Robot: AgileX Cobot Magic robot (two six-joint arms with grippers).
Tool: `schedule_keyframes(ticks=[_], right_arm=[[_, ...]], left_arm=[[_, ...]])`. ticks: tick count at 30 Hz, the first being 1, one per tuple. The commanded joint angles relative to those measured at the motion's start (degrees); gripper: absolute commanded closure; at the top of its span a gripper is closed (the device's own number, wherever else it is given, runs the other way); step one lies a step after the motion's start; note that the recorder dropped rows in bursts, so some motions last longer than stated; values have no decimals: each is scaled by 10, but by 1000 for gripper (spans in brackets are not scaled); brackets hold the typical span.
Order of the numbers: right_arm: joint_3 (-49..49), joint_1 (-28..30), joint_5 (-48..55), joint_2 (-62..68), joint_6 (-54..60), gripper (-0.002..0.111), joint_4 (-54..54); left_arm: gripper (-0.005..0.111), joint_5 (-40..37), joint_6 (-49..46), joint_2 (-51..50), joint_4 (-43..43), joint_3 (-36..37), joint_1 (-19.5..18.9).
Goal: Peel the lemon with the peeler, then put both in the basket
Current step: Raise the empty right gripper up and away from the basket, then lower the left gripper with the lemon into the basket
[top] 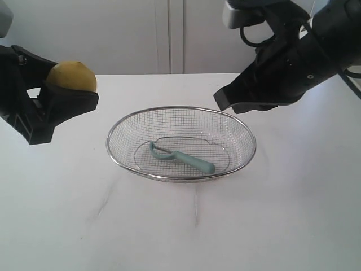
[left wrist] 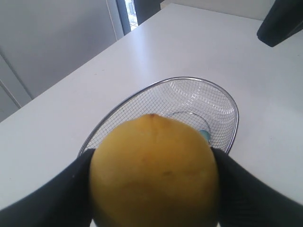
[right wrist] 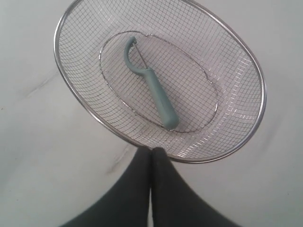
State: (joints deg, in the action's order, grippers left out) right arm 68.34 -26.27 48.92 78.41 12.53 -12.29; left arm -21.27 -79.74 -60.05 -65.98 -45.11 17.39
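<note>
Exterior view is showing the white table [top: 282,226] carrying everything, and on it, between my two arms, the basket [top: 180,108] is sitting flat.

My right pincer [top: 223,101] is hanging above the basket's far right rim with its jaws pressed together and nothing between them; the right wrist view is showing the two black tips meeting just outside the wire edge. My left pincer [top: 73,86] is waiting off to the left, raised clear of the table and well apart from the basket, and it is pinching the lemon, one jaw on each side of it.

Inside the basket the peeler [top: 189,160] is lying on the mesh floor, blade head toward the left and teal handle running toward the near right. That half of the putting-away, I am judging, is done.

Smallest, the lemon [top: 72,76] is riding in my left grip, not yet in the basket. The skin facing the left wrist camera is looking whole and yellow, so I cannot tell whether any peeling is done; the sides under my jaws are hidden. What I am reckoning is left: carrying the lemon across over the mesh, lowering it beside the peeler without knocking the handle, and letting it go.
</note>
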Motion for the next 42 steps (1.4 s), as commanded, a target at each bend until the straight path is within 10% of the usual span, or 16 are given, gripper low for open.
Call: schedule_keyframes(ticks=[1, 30, 42], right_arm=[[-4, 0, -14, -5, 3, 108, -3], [-4, 0, -32, -5, 3, 108, -12], [-4, 0, -34, -5, 3, 108, -12]], left_arm=[[107, -3, 2, 7, -17, -2, 0], [107, -8, 9, -18, -11, -6, 0], [107, -60, 267, -222, 204, -169, 3]])
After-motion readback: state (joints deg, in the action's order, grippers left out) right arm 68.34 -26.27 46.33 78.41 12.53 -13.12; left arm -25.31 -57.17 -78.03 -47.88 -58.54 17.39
